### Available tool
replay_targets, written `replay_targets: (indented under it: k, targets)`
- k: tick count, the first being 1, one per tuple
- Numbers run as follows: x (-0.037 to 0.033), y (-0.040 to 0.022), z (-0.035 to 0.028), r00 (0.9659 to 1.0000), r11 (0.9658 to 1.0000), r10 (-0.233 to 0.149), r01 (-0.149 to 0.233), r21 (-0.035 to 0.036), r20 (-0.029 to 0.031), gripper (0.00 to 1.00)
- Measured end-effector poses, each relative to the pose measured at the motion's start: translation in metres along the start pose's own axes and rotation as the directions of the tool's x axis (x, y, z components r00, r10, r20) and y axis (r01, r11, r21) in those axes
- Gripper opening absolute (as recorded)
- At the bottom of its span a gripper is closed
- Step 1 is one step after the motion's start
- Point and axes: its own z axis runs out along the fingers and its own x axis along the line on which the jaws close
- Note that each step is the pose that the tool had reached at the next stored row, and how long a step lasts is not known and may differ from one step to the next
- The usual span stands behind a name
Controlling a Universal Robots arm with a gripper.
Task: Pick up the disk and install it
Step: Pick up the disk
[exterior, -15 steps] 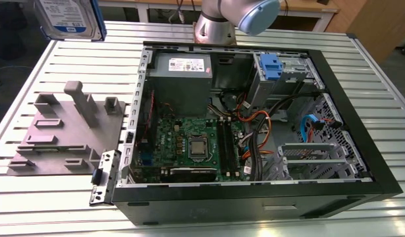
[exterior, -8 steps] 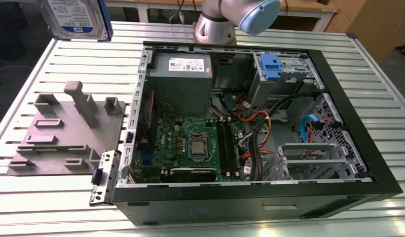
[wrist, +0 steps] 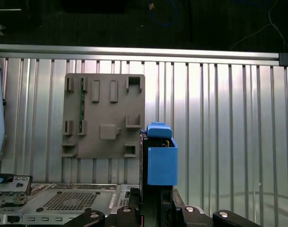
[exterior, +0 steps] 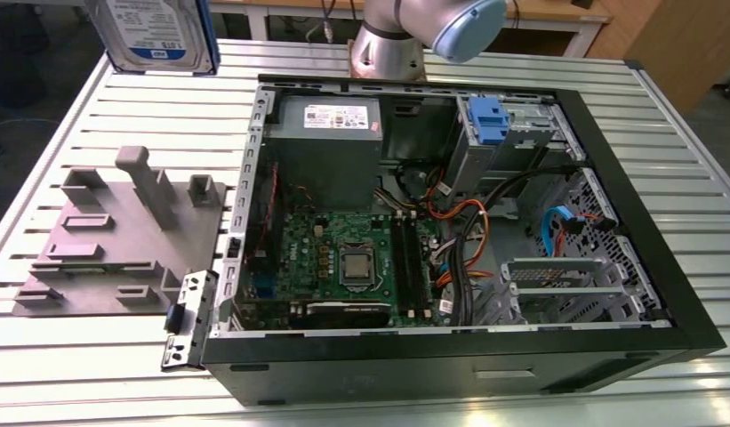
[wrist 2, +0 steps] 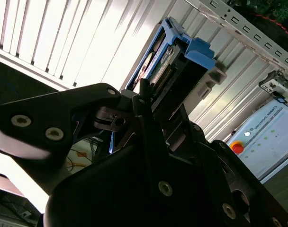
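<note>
Disk (exterior: pixel 151 31) hangs in the upper left of the exterior view, above the slatted surface (exterior: pixel 127 116) and apart from the open computer case (exterior: pixel 460 365). The claw (wrist 2: pixel 151 106) is pinching it, seen in both wrist views.

The disk (exterior: pixel 148 31) is held up in the air, way out at about 11 o'clock in the exterior view, with its upper part cut off by the frame edge. It has a silver body with the white-and-blue label facing the camera and a blue plastic rail down its 3 o'clock side. It's hanging roughly upright, just slightly tilted. In the second wrist view the disk (wrist 2: pixel 170 66) is edge-on, with blue rails on both sides of a dark edge, pinched in the gripper (wrist 2: pixel 156 101). In the first wrist view the disk (wrist: pixel 161 163) shows its blue end, sticking straight out of the jaws.
</note>
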Motion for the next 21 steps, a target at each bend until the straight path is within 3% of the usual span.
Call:
replay_targets:
  k: [11, 21]
  targets:
    - [0.0, -0.0241, -0.0014, 1.0, 1.0, 0.0, 0.0, -0.0002, 0.0, 0.35]
    - [0.0, -0.0422, -0.0024, 1.0, 1.0, 0.0, 0.0, -0.0002, 0.0, 0.35]
